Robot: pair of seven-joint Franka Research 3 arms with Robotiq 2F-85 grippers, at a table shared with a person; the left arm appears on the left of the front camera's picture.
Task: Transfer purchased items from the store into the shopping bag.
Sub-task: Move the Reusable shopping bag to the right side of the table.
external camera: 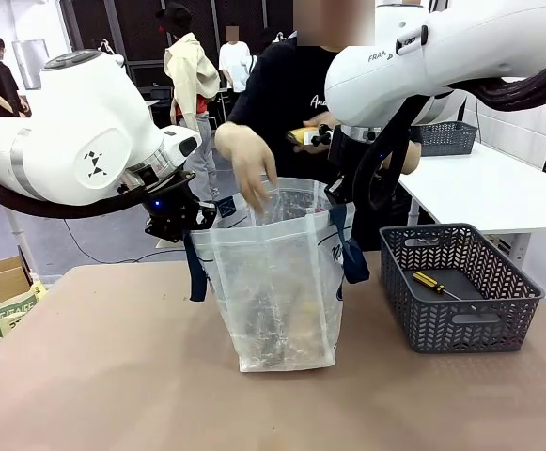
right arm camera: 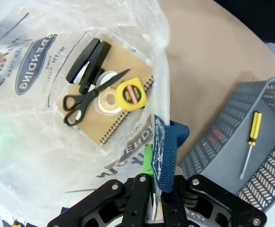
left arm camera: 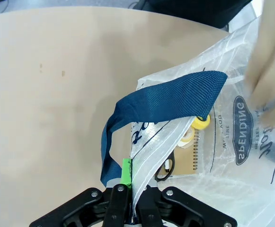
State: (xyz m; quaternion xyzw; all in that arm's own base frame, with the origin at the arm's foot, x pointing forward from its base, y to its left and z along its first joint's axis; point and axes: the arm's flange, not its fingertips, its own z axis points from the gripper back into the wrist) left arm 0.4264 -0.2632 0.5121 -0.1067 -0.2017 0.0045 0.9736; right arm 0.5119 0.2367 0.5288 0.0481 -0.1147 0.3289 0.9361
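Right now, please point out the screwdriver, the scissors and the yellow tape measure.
screwdriver (right arm camera: 253,128), right wrist view, yellow handle.
scissors (right arm camera: 95,92), right wrist view, near the pivot.
tape measure (right arm camera: 129,94), right wrist view, yellow case.

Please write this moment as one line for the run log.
left gripper: shut on shopping bag rim | right gripper: shut on shopping bag rim | person's hand: at shopping bag mouth | screwdriver: in basket

On table (external camera: 113,376): bag (external camera: 273,282) mid, basket (external camera: 442,324) just right of it, screwdriver (external camera: 432,281) inside. In bag: notebook (right arm camera: 112,126) beneath scissors (right arm camera: 87,97), stapler (right arm camera: 87,61), tape roll (right arm camera: 108,99), tape measure (right arm camera: 130,93).
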